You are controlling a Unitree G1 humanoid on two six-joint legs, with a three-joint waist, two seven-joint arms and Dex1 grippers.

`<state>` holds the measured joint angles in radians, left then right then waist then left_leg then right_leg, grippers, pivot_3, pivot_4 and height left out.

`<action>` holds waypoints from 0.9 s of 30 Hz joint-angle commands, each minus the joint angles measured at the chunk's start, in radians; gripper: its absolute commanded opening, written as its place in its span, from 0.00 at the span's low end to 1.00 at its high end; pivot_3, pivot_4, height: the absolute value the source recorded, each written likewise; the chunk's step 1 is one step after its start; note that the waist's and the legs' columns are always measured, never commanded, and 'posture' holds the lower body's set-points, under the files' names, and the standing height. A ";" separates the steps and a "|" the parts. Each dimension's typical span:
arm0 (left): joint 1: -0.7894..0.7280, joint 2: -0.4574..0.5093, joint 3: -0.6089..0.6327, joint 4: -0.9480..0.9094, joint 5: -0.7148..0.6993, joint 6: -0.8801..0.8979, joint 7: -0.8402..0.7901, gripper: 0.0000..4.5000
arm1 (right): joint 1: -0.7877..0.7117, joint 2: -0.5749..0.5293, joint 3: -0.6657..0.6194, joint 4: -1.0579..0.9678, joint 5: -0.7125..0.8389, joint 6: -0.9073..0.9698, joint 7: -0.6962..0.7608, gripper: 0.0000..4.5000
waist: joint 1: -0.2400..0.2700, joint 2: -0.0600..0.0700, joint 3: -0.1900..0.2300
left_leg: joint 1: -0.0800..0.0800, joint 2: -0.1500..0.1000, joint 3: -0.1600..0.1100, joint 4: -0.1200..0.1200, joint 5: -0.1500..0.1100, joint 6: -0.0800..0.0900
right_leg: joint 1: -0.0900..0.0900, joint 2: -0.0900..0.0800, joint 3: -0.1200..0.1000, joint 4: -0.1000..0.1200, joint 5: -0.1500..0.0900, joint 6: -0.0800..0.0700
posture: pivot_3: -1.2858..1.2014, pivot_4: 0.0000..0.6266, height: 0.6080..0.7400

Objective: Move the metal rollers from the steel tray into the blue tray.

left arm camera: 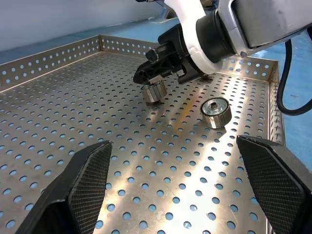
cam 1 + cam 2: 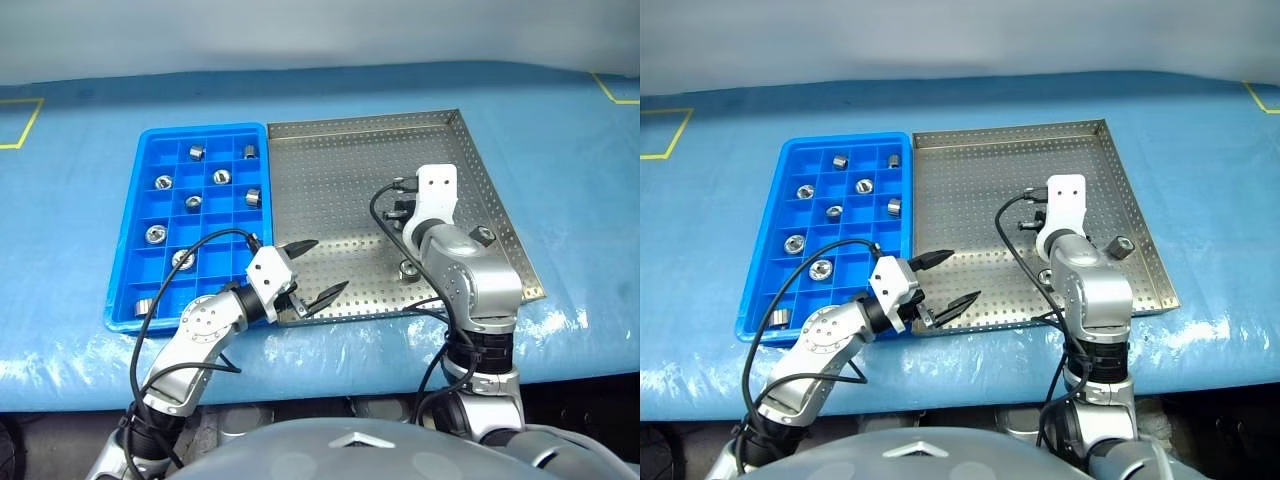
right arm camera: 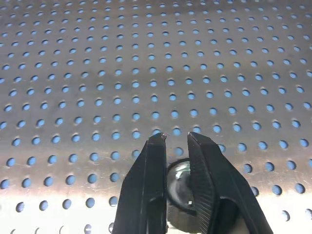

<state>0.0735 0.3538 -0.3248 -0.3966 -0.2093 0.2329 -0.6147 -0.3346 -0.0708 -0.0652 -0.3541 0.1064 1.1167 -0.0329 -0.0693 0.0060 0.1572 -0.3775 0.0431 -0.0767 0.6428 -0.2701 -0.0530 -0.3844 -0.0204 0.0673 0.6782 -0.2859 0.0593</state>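
- While 9 metal rollers (image 2: 164,182) already sit in the blue tray (image 2: 140,170), 3 remain in the steel tray (image 2: 340,170), toward its 5 o'clock corner.
- Right gripper (image 3: 176,141) is clamped on 1 roller (image 1: 153,92).
- Left gripper (image 2: 318,268) hangs wide apart, empty, at the steel tray's 7 o'clock corner.

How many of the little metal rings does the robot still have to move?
Most are done: nine rings sit in the blue tray. One ring is in hand now, pinched by the right pincer over the steel tray. Two look left there: one ring on the holed floor close by, and another ring near the tray's right rim. The left pincer waits open and empty.
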 commanded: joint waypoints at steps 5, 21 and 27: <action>0.004 0.006 0.053 -0.030 -0.036 -0.033 -0.014 1.00 | -0.072 0.011 0.020 -0.062 0.009 -0.042 0.020 0.17 | 0.000 0.000 0.000 | 0.000 0.000 0.000 0.000 0.000 0.000 | 0.000 0.000 0.000 0.000 0.000 0.000 | 0.52 0.24 1.00; 0.056 0.020 0.071 -0.136 -0.059 0.025 -0.005 1.00 | 0.016 -0.039 0.027 -0.127 -0.013 0.033 0.032 0.89 | 0.009 0.000 0.000 | -0.001 0.000 0.000 -0.002 0.000 0.000 | -0.002 0.000 0.000 -0.001 0.000 0.000 | 0.52 0.24 1.00; 0.053 0.031 0.061 -0.140 -0.055 0.027 -0.015 1.00 | 0.052 -0.012 -0.018 -0.130 -0.020 0.055 0.000 0.99 | 0.002 0.000 0.000 | -0.001 0.000 0.001 -0.003 0.000 0.000 | -0.003 0.000 0.000 -0.001 0.000 0.000 | 0.51 0.24 1.00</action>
<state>0.1318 0.3790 -0.2561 -0.4858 -0.2561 0.2603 -0.6220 -0.2841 -0.0896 -0.0687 -0.4473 0.0920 1.1703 -0.0199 -0.0673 0.0060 0.1574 -0.3789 0.0433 -0.0760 0.6400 -0.2701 -0.0530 -0.3871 -0.0203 0.0677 0.6770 -0.2860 0.0593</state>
